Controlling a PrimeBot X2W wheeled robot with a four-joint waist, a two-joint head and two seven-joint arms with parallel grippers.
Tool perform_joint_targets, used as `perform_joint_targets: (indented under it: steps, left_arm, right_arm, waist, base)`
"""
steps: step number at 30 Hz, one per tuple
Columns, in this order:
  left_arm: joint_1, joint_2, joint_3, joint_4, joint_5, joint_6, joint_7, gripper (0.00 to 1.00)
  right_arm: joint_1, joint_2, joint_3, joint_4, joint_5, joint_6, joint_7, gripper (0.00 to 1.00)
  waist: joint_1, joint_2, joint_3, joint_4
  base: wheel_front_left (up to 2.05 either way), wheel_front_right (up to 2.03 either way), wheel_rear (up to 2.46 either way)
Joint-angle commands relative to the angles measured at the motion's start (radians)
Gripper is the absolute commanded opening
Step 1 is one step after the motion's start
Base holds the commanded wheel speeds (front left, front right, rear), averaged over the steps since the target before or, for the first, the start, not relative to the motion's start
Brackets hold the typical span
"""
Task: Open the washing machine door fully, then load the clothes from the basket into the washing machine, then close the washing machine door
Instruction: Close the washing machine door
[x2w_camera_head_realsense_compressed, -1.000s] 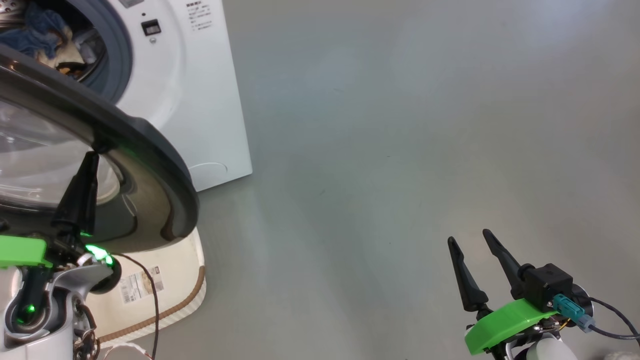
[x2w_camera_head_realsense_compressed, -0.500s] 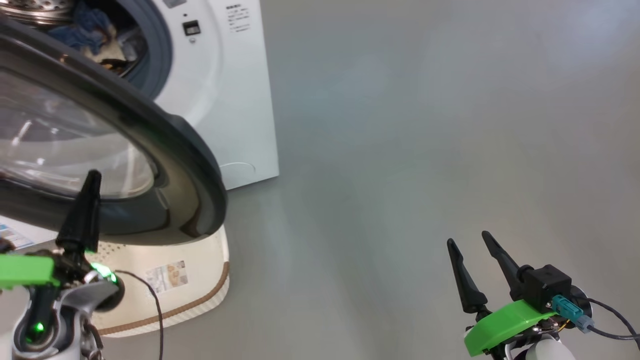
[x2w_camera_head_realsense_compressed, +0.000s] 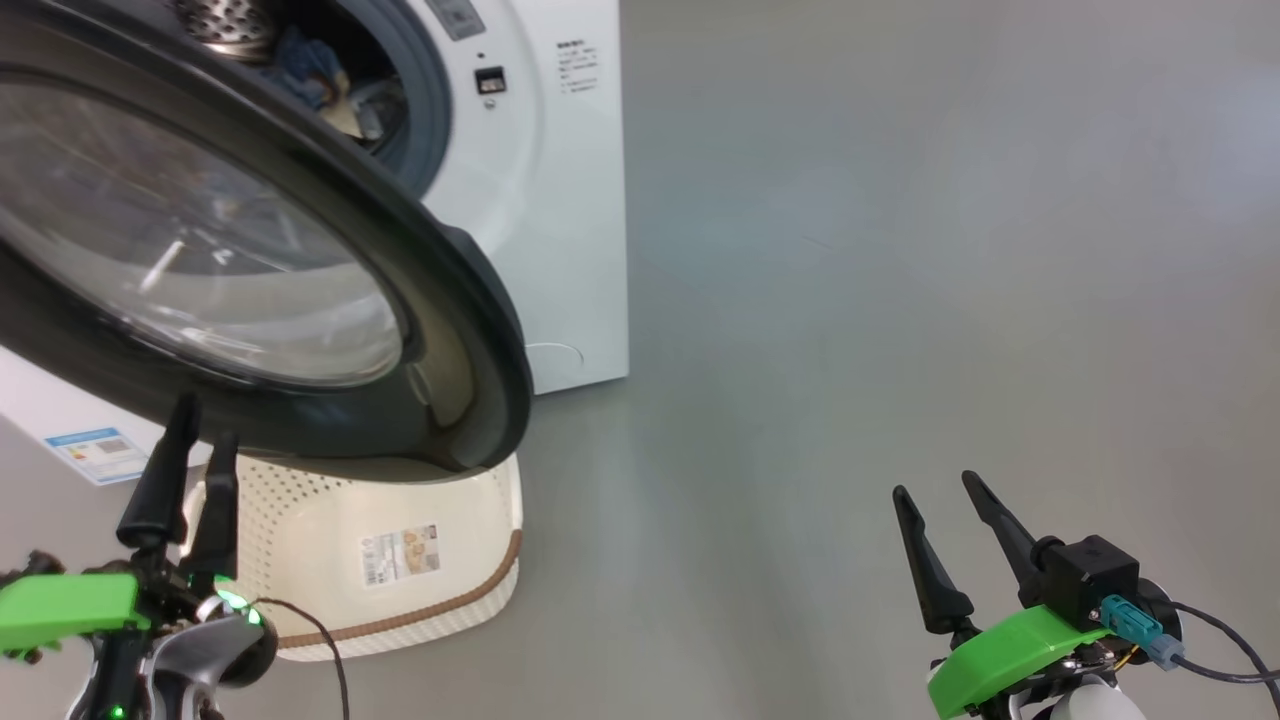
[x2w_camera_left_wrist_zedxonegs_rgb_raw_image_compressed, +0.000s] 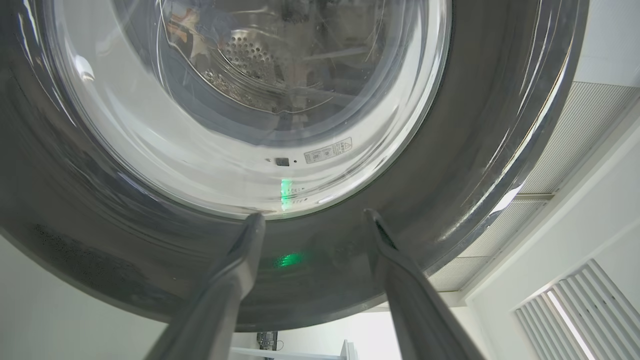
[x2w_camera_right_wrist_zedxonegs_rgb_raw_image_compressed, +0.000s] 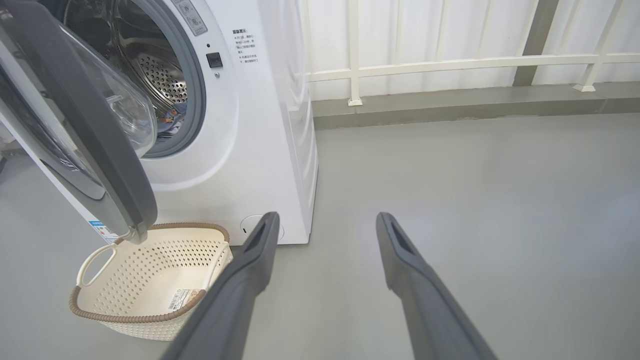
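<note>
Large round washing machine door with glossy black rim and clear glass bowl (x2w_camera_head_realsense_compressed: 230, 260) stands partly open, swung out from the big white front-loading washing machine (x2w_camera_head_realsense_compressed: 560, 200).

Left gripper (x2w_camera_head_realsense_compressed: 205, 420): fingers spread. In the head view both tips sit at the lower black rim of the door. In the left wrist view (x2w_camera_left_wrist_zedxonegs_rgb_raw_image_compressed: 312, 215) the rim runs across behind the gap between the tips, with the glass just above them. Can't tell whether either finger touches the rim.

Right gripper (x2w_camera_head_realsense_compressed: 935, 485): fingers spread, over bare grey floor (x2w_camera_head_realsense_compressed: 850, 300), well apart from door and machine. In the right wrist view (x2w_camera_right_wrist_zedxonegs_rgb_raw_image_compressed: 327, 215) they point at the floor to the right of the machine's front corner.

Light blue fabric clothes (x2w_camera_head_realsense_compressed: 305, 75) lie inside the perforated steel drum, seen past the grey gasket, also in the right wrist view (x2w_camera_right_wrist_zedxonegs_rgb_raw_image_compressed: 167, 125).

Small cream-white perforated plastic basket with brown woven-look rim (x2w_camera_head_realsense_compressed: 300, 530) sits on the floor in front of the machine, under the door's lower edge and just beside the left fingers. Right wrist view: basket (x2w_camera_right_wrist_zedxonegs_rgb_raw_image_compressed: 135, 318) is to the left of the right fingers.
</note>
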Motion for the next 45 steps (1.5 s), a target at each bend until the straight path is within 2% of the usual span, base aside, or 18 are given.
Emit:
perform_joint_targets:
  steps: [1, 16, 20, 26, 30, 34, 36, 45]
  left_arm:
    - [0.002, 0.023, 0.027, -0.036, -0.006, -0.004, -0.010, 1.00]
    - [0.120, 0.023, 0.015, -0.220, 0.071, -0.004, -0.147, 1.00]
    - [0.160, 0.049, -0.024, -0.290, 0.222, -0.004, -0.213, 1.00]
    - [0.200, 0.126, -0.139, -0.310, 0.400, -0.004, -0.393, 1.00]
    - [0.214, 0.211, -0.222, -0.257, 0.554, -0.004, -0.550, 1.00]
    - [0.199, 0.274, -0.284, -0.182, 0.719, -0.004, -0.614, 1.00]
    - [0.190, 0.281, -0.277, -0.155, 0.792, -0.004, -0.621, 1.00]
    - [0.194, 0.224, -0.145, -0.169, 1.136, -0.004, -0.623, 1.00]
  right_arm:
    - [0.002, 0.001, 0.030, -0.020, 0.011, 0.002, -0.012, 1.00]
    - [0.014, 0.001, 0.041, -0.022, 0.016, 0.002, -0.012, 1.00]
    - [0.013, 0.001, 0.040, -0.025, 0.016, 0.002, -0.012, 1.00]
    - [0.010, 0.001, 0.042, -0.028, 0.016, 0.002, -0.012, 1.00]
    - [0.009, 0.001, 0.042, -0.027, 0.016, 0.002, -0.012, 1.00]
    - [0.010, 0.001, 0.042, -0.025, 0.017, 0.002, -0.012, 1.00]
    - [0.012, 0.001, 0.040, -0.025, 0.017, 0.002, -0.012, 1.00]
    - [0.017, 0.001, 0.038, -0.032, 0.015, 0.002, -0.012, 1.00]
  waist:
    - [0.0000, 0.0000, -0.021, 0.022]
    - [0.0000, 0.0000, -0.047, 0.068]
    - [0.0000, 0.0000, -0.045, 0.075]
    - [0.0000, 0.0000, -0.043, 0.079]
    - [0.0000, 0.0000, -0.044, 0.078]
    - [0.0000, 0.0000, -0.047, 0.078]
    - [0.0000, 0.0000, -0.049, 0.078]
    - [0.0000, 0.0000, -0.049, 0.078]
  base:
    - [0.00, 0.00, 0.00]
    - [0.00, 0.00, 0.00]
    - [0.00, 0.00, 0.00]
    - [0.00, 0.00, 0.00]
    - [0.00, 0.00, 0.00]
    - [0.00, 0.00, 0.00]
    - [0.00, 0.00, 0.00]
    - [0.00, 0.00, 0.00]
